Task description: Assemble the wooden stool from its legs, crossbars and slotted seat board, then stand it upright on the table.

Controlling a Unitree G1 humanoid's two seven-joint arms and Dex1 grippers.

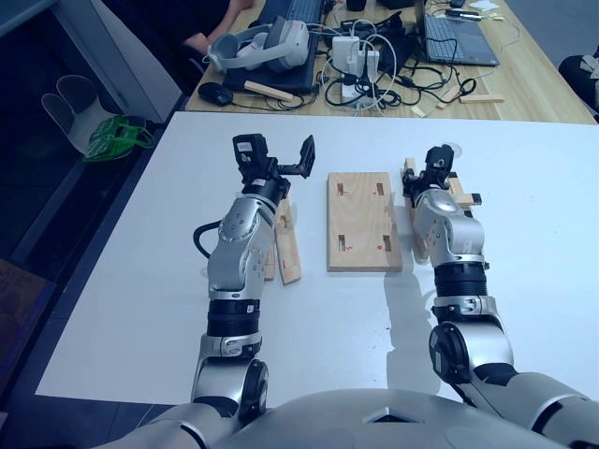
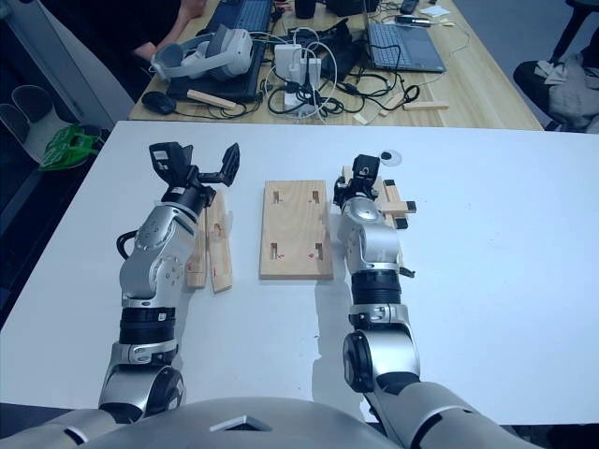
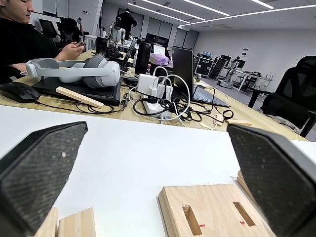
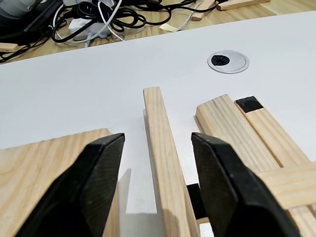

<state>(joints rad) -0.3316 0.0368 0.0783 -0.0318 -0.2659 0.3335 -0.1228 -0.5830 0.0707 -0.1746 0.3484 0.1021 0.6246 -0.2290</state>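
Edges: white counter point(image 1: 524, 281) ends at 12 o'clock against a light wooden desk point(image 1: 533, 84) that carries cables, laptops and a white headset point(image 1: 262, 45). Its left edge runs along 9 o'clock, with dark floor past it. Broad white surface stretches from the board to the near edge at 6 o'clock, and again out to 3 o'clock.

Pale rectangular wooden seat board with four slots point(image 1: 364, 223) lies flat mid-counter, long side pointing 12 to 6, small red marks near the slots.

Two light wooden bars point(image 1: 288, 248) lie flat at the board's 9 o'clock, close beside it but apart, partly under the left arm.

Left gripper point(image 1: 279, 154) is raised above the bars' far ends, spread wide, nothing in it.

Cluster of pale wooden legs and crossbars point(image 1: 460, 192) lies at the board's 2 to 3 o'clock, one with a black end.

Right gripper point(image 4: 158, 143) is low over the cluster, partly open, straddling a narrow wooden strip point(image 4: 160, 118) with a gap on each side.

Round grey cable grommet point(image 4: 228, 61) sits at 12 o'clock of the cluster.
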